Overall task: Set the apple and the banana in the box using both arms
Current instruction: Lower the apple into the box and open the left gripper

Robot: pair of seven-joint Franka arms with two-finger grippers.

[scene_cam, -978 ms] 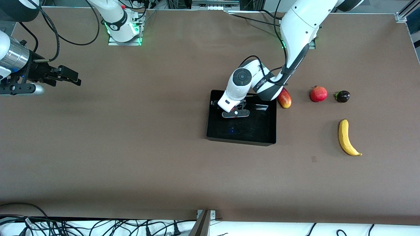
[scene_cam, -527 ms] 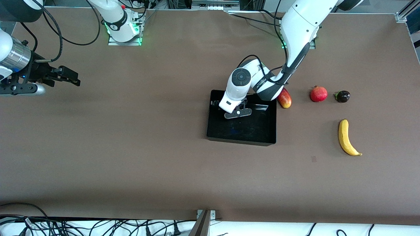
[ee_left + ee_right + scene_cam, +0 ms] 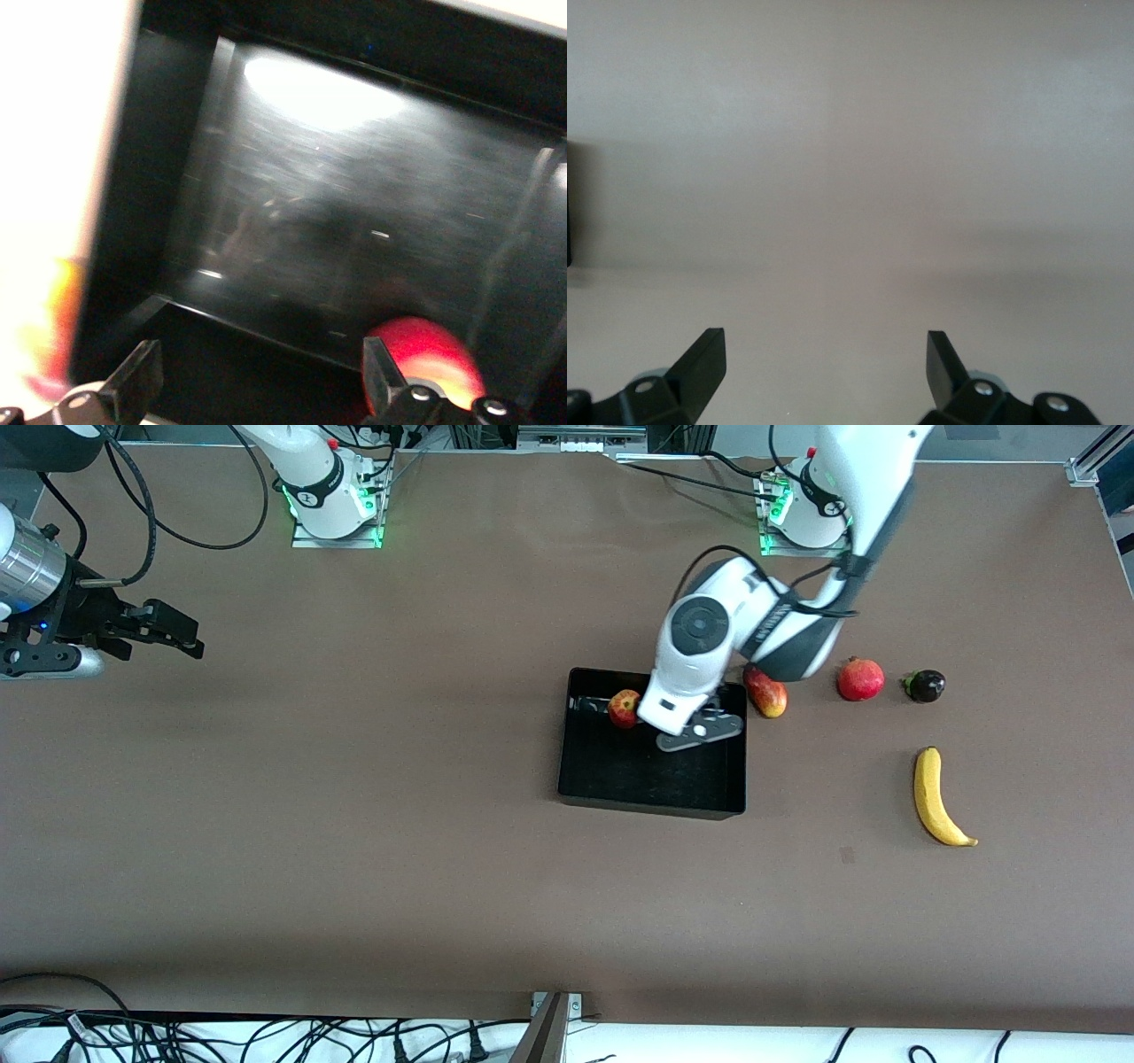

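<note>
The apple (image 3: 625, 708) lies in the black box (image 3: 651, 802), by the wall farthest from the front camera. It also shows in the left wrist view (image 3: 427, 352), on the box floor (image 3: 354, 204) beside one of my fingers. My left gripper (image 3: 691, 724) hangs over the box toward the left arm's end, open and empty (image 3: 259, 370). The banana (image 3: 937, 797) lies on the table at the left arm's end, nearer the front camera than the other fruits. My right gripper (image 3: 188, 638) waits open (image 3: 824, 354) over bare table at the right arm's end.
An elongated red-yellow fruit (image 3: 766, 693) lies against the box's outer wall under the left arm. A smooth red round fruit (image 3: 860, 679) and a small dark fruit (image 3: 925, 685) lie in a row farther toward the left arm's end.
My left gripper has let go of the apple, risen and moved toward the left arm's end of the box. The apple now lies uncovered in the box. The right gripper drifted slightly outward.
</note>
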